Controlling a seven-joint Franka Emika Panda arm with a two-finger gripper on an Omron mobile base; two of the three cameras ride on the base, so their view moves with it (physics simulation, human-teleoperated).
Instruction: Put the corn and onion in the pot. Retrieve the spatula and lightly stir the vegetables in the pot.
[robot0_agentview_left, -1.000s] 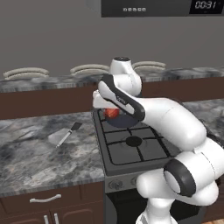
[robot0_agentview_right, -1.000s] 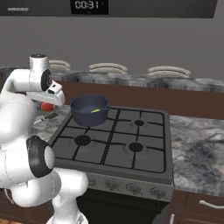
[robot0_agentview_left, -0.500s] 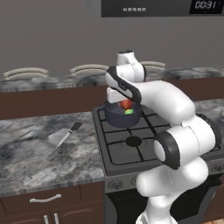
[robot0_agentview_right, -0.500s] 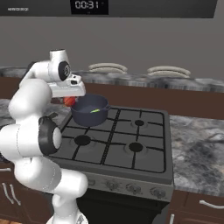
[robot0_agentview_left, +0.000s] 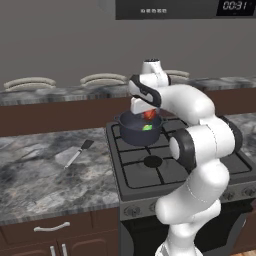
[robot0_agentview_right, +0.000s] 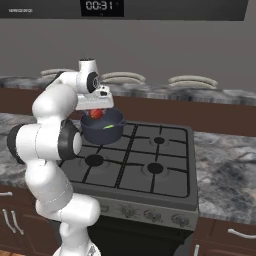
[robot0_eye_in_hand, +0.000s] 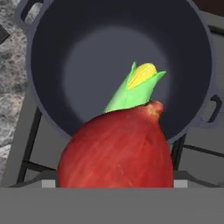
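The hand (robot0_agentview_left: 148, 114) hangs over the pot (robot0_agentview_left: 140, 131), just above its rim on the front side, with the onion (robot0_agentview_left: 149, 115) clamped between its fingers; the jaws stand wide because the onion fills the gap. In the right base view the hand (robot0_agentview_right: 96, 113) sits at the pot's (robot0_agentview_right: 102, 129) left rim, the onion (robot0_agentview_right: 96, 113) red beneath the white wrist. In the hand view the onion (robot0_eye_in_hand: 116, 148) is close up and covers the near rim of the pot (robot0_eye_in_hand: 52, 39), its pointed tip aimed toward the pot's centre.

The corn (robot0_eye_in_hand: 133, 89) lies inside the pot on its floor, leaning toward one wall, yellow kernels showing at the open husk end; it shows as a green spot in the left base view (robot0_agentview_left: 147, 127) and the right base view (robot0_agentview_right: 108, 126). The rest of the pot floor around the corn is bare.

The pot stands on the rear left burner of the stove (robot0_agentview_right: 150, 165); the other three burners are free. The spatula (robot0_agentview_left: 75, 154) lies flat on the table (robot0_agentview_left: 45, 175) left of the stove, well apart from the pot, blade pointing toward the stove's edge, with open stone around it.
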